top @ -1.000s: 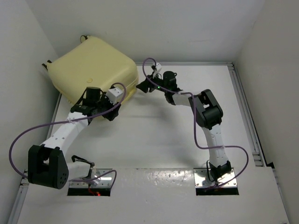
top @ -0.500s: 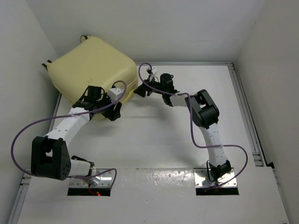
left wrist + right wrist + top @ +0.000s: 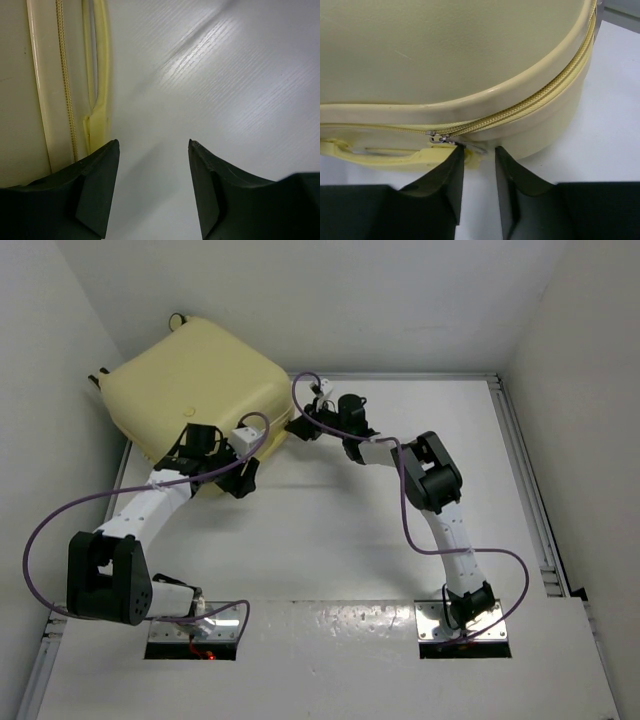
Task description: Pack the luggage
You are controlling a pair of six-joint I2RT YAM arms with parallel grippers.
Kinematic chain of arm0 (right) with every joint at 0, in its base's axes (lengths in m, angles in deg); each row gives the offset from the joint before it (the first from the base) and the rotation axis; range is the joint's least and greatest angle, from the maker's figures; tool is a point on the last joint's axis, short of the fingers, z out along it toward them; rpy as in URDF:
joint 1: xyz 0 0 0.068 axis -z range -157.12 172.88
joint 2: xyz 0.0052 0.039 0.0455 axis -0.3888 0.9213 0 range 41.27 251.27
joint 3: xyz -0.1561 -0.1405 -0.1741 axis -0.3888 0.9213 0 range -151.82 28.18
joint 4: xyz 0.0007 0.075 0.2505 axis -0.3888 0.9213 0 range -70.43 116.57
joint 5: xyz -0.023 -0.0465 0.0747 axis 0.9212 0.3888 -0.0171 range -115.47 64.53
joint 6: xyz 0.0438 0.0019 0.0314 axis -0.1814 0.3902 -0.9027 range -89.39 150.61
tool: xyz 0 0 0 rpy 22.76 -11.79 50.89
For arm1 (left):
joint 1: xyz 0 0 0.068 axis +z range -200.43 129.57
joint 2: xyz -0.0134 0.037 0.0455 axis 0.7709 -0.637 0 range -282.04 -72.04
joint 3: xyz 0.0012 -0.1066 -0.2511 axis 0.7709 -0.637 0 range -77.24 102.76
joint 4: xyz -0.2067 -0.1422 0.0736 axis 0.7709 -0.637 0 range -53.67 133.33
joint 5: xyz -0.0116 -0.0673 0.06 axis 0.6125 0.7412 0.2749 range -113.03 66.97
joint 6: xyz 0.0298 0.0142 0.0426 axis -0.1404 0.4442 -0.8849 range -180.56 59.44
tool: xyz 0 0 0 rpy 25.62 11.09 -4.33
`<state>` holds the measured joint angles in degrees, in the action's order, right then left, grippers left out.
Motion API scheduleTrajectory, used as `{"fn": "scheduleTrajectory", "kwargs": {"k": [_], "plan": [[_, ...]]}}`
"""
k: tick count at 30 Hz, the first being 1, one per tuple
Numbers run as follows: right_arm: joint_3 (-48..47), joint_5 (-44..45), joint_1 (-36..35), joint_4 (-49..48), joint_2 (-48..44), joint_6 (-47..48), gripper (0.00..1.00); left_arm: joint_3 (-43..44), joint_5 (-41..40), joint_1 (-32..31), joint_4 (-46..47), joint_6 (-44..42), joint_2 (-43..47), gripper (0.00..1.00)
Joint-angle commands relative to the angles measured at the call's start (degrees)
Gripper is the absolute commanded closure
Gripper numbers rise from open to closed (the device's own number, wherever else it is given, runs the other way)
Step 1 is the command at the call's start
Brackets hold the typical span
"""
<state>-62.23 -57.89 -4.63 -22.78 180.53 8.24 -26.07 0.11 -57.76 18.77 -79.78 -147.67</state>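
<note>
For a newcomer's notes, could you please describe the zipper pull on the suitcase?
Find the pale yellow luggage at the table's far left corner. Follow its zipper to the right hand; the small zipper pull just ahead of it is the only silver piece against yellow.

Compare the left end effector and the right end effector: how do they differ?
The left end effector has its jaws wide apart; the right end effector leaves only a narrow gap. The left end effector points at the table beside the luggage; the right end effector faces the luggage's zipper pull, at its fingertips. Both are open, holding nothing, close to the luggage.
</note>
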Motion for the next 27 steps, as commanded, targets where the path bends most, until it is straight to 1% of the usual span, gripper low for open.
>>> {"fn": "scheduleTrajectory", "kwargs": {"k": [1,2,4,5,6,9,11,14,15,17,18,21,24,25,26,27], "plan": [[-2.41,0.26,-1.58,-6.68,-1.44,0.14,0.77,1.56,-4.05,0.48,4.16,-1.08,-0.73,0.37],[-2.05,0.34,-1.58,-7.13,-1.71,0.48,0.85,1.56,-6.24,-1.00,4.69,-1.08,-0.74,0.37],[-0.47,0.17,-1.85,-8.36,-2.85,1.18,0.89,1.56,-8.18,-2.59,6.27,-1.08,-1.36,0.37],[-0.21,-0.01,-2.28,-8.97,-3.12,1.01,0.93,1.03,-11.41,-4.34,7.06,-1.08,-1.88,0.37],[1.01,-0.01,-2.37,-9.94,-3.38,2.06,0.96,1.03,-13.01,-5.14,7.94,-0.30,-1.88,0.37],[2.86,-0.27,-2.90,-11.96,-4.78,3.20,1.00,1.03,-19.41,-7.25,10.93,1.12,-3.11,0.37],[4.36,-0.44,-3.16,-14.15,-5.66,4.26,1.00,1.03,-20.76,-8.05,11.64,1.12,-3.81,0.37],[6.03,-1.06,-3.44,-14.17,-7.07,5.58,1.00,1.03,-20.76,-8.05,11.64,1.65,-3.82,0.37],[6.47,-1.15,-3.34,-13.64,-7.16,5.67,0.87,1.03,-20.76,-8.05,11.64,1.65,-3.82,0.37],[7.88,-0.89,-3.34,-13.03,-8.38,6.37,0.73,0.50,-20.76,-8.05,11.64,1.65,-3.82,0.37],[8.40,-0.97,-3.17,-12.94,-8.65,6.64,0.60,-0.11,-20.76,-8.05,11.64,1.65,-3.21,0.37],[10.17,0.08,-2.73,-11.19,-9.53,6.73,0.45,-0.64,-20.76,-8.05,11.64,1.65,-2.67,0.37],[12.01,0.69,-1.77,-9.78,-10.94,6.81,0.37,-0.64,-20.15,-8.05,11.64,1.12,-2.67,0.37],[12.53,0.96,-1.67,-9.68,-11.20,6.81,0.28,-0.64,-20.15,-8.05,11.64,1.12,-2.67,0.37],[13.85,2.18,-1.06,-9.51,-11.81,6.81,0.25,-0.64,-20.15,-8.05,11.64,1.12,-2.15,0.37],[14.38,2.54,-0.62,-8.81,-12.43,6.99,0.18,-0.64,-19.54,-8.05,11.64,0.51,-2.15,0.37]]}}
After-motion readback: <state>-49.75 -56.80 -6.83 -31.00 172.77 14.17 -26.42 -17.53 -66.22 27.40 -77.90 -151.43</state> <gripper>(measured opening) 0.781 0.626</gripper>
